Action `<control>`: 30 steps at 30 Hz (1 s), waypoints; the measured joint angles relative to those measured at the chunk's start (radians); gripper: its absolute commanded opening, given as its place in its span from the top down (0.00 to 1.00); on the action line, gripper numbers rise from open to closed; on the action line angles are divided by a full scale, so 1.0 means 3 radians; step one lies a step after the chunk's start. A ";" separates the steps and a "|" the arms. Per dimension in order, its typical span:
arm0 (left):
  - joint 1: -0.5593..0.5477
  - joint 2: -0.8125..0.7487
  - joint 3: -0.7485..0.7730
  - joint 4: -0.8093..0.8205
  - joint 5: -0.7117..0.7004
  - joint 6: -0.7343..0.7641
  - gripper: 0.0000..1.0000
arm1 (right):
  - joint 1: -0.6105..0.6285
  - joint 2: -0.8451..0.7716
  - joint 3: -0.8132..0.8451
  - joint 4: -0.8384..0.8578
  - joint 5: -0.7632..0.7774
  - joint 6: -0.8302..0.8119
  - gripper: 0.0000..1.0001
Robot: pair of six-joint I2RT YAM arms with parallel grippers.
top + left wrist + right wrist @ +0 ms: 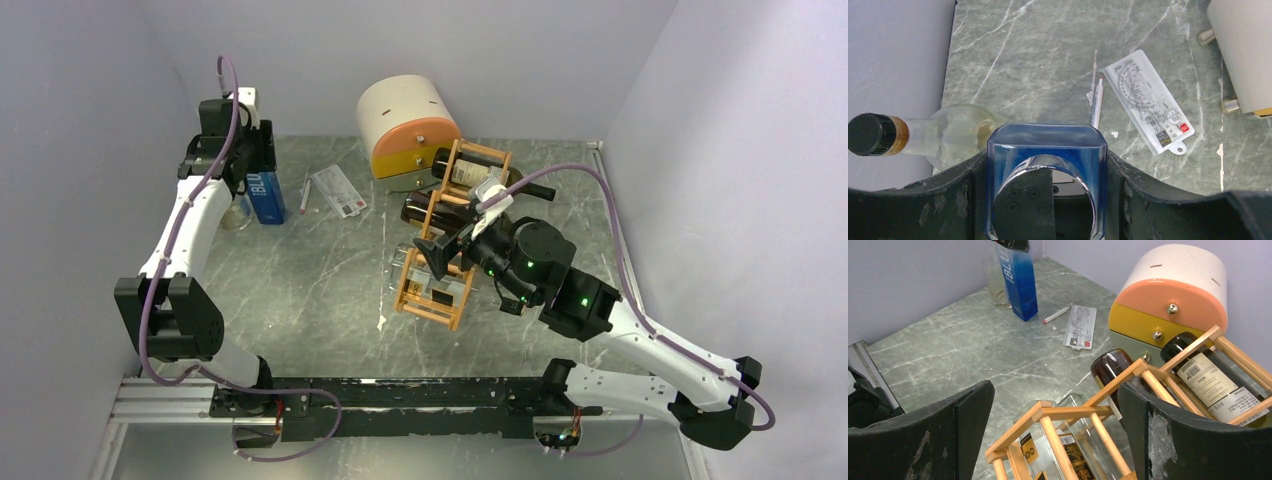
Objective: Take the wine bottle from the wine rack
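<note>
The tan wooden wine rack lies tilted mid-table with three bottles in its tiers. A dark wine bottle with a white label fills the far tier, a brown bottle the middle, and a clear bottle the near one. My right gripper hovers open just over the rack's near end, its fingers either side of the slats and holding nothing. At the far left, my left gripper is shut on the top of an upright blue bottle.
A round cream-and-orange drawer box stands behind the rack. A pen and a flat clear ruler pack lie between the blue bottle and the box. A clear bottle with a black cap stands against the left wall.
</note>
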 measured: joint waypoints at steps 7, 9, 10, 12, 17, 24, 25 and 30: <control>0.0051 0.0071 0.0004 0.0132 -0.0039 -0.0023 0.52 | 0.0000 0.0042 0.0001 -0.0048 0.0048 0.0031 0.00; 0.0057 0.0076 0.0004 0.0144 -0.0074 -0.0042 0.39 | 0.0000 0.0094 0.0013 -0.0067 0.0055 0.0041 0.00; 0.0060 0.0078 0.0004 0.0151 -0.0081 -0.0053 0.35 | 0.0000 0.0121 0.0023 -0.0081 0.0056 0.0047 0.00; 0.0066 0.0084 0.0004 0.0160 -0.0084 -0.0061 0.29 | 0.0000 0.0165 0.0034 -0.0095 0.0055 0.0056 0.00; 0.0098 0.0102 0.0004 0.0198 -0.0084 -0.0043 0.19 | 0.0000 0.0206 0.0055 -0.0114 0.0055 0.0086 0.00; 0.0150 0.0097 0.0004 0.0198 -0.0086 -0.0038 0.02 | 0.0000 0.0259 0.0127 -0.0139 0.0053 0.0132 0.00; 0.0154 0.0088 0.0004 0.0198 -0.0085 -0.0037 0.00 | 0.0000 0.0272 0.0144 -0.0145 0.0052 0.0137 0.00; 0.0155 -0.0039 0.0003 0.0197 -0.0086 -0.0039 0.00 | 0.0000 0.0300 0.0179 -0.0198 0.0055 0.0182 0.00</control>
